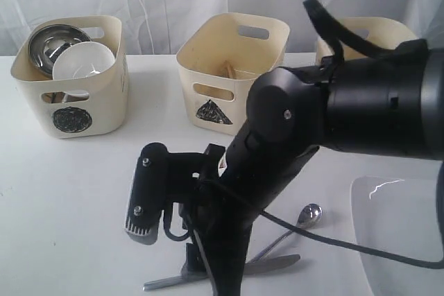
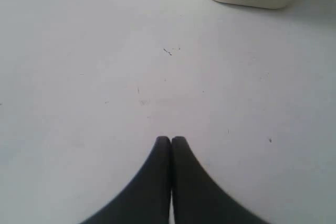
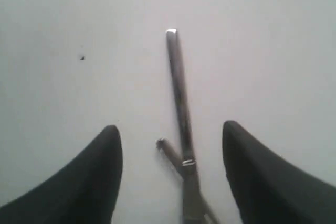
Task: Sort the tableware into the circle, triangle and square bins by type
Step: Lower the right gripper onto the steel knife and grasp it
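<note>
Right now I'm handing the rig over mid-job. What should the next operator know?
Left claw: shut, empty, over bare table near the circle bin.
Right claw: open, over two crossed cutlery handles, holding nothing.
Done: a steel bowl and a white bowl sit in the circle bin. What look like chopsticks show in the triangle bin.
Left: the spoon, knife and white plate lie on the table. No fork is in sight.
The third bin is mostly hidden behind the arm, so its contents are unseen.
</note>
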`<state>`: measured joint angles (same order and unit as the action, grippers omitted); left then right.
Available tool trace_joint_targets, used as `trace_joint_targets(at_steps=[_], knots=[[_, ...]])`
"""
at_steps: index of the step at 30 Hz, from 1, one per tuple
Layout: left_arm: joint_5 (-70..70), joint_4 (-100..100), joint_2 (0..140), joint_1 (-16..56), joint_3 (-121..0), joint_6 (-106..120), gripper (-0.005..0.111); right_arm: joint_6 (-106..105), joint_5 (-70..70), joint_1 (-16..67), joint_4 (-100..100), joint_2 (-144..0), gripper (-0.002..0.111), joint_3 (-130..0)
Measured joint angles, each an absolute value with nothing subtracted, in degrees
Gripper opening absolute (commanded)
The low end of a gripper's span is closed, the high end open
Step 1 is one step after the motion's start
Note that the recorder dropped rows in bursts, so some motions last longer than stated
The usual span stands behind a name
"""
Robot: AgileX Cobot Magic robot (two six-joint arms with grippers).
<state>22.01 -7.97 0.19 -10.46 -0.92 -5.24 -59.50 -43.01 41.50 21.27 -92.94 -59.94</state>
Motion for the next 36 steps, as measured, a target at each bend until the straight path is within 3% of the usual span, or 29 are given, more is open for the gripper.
trace_joint_targets(at_steps=[6, 18, 26, 36], knots=[[22.0, -8.0, 0.2, -10.5, -0.9, -5.2, 0.000, -61.9, -43.2, 43.9, 21.5, -98.1, 0.053, -59.8], [22.0, -8.0, 0.2, -10.5, -0.9, -5.2, 0.000, -47.2, -40.8, 44.0, 14.7, -99.9, 0.047, -60.8], [22.0, -8.0, 0.2, -10.5, -0.9, -5.2, 0.000, -36.4, -55.7, 44.0, 8.0, -109.3, 0.047, -70.6], [22.0, -8.0, 0.2, -10.5, -0.9, -5.2, 0.000, -35.4, -51.9, 44.0, 6.7, -111.2, 0.047, -71.1]])
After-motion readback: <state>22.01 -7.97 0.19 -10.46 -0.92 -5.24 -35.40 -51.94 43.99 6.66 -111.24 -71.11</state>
